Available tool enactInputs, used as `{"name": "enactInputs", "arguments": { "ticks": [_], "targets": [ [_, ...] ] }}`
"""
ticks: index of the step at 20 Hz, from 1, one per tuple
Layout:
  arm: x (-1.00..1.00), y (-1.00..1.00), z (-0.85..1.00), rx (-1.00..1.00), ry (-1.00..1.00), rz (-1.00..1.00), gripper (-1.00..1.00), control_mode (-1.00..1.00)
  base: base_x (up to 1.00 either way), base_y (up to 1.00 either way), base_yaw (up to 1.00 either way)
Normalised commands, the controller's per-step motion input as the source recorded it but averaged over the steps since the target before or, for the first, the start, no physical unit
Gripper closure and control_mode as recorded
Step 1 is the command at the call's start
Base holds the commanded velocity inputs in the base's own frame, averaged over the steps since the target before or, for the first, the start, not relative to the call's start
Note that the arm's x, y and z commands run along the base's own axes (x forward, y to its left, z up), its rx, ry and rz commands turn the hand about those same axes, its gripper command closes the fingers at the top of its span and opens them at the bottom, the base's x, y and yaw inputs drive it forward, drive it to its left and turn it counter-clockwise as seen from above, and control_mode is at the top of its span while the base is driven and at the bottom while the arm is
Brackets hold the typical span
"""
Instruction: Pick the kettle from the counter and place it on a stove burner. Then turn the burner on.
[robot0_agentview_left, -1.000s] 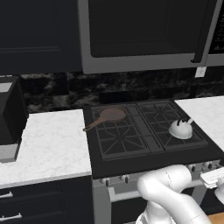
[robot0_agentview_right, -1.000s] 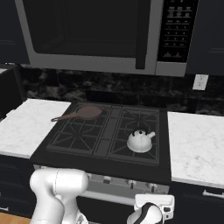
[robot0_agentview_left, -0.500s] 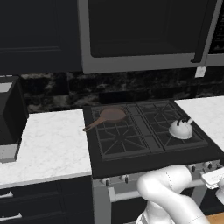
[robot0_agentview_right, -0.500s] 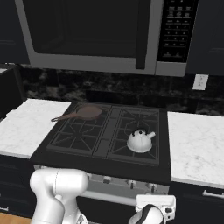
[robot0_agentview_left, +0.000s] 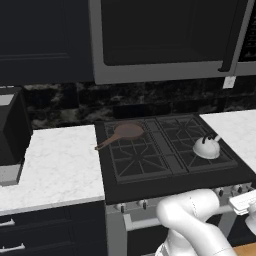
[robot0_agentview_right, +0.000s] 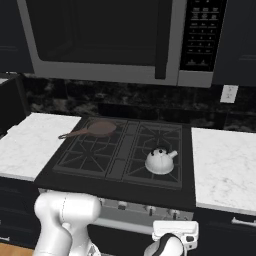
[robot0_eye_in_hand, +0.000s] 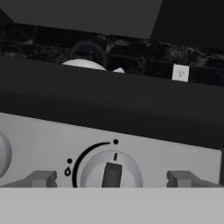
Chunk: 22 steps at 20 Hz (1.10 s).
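Kettle (robot0_agentview_right: 159, 161): upright on front-right stove burner (robot0_agentview_right: 153, 169).
Pan (robot0_agentview_right: 98, 128): back-left grate, empty.
Jaws: wide apart (released), flanking knob (robot0_eye_in_hand: 111, 171), touching nothing.

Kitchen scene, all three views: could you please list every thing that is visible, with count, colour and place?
kettle: 1, white-silver with black handle, on the front right stove burner
frying pan: 1, brown, back left grate
cooktop: 1, black, between two counter parts
counter: white marble, left and right of cooktop
microwave: 1, dark and grey, above cooktop
wall outlet: 1, white, on backsplash
knobs: several, grey with dark grip, on the stove front
gripper: 1, grey finger tips either side of knob, open
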Motion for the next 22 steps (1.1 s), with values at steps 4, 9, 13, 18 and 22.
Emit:
{"name": "enactInputs", "arguments": {
  "ticks": [4,9,13,18,22],
  "targets": [
    [0.0,0.0,0.0,0.0,0.0,0.0,1.0,-1.0,0.0,0.0,0.0],
    [0.0,0.0,0.0,0.0,0.0,0.0,1.0,-1.0,0.0,0.0,0.0],
    [0.0,0.0,0.0,0.0,0.0,0.0,1.0,-1.0,0.0,0.0,0.0],
    [0.0,0.0,0.0,-0.11,-0.24,0.13,1.0,-1.0,0.0,0.0,0.0],
    [0.0,0.0,0.0,-0.19,-0.37,0.22,1.0,-1.0,0.0,0.0,0.0]
  ]
}}
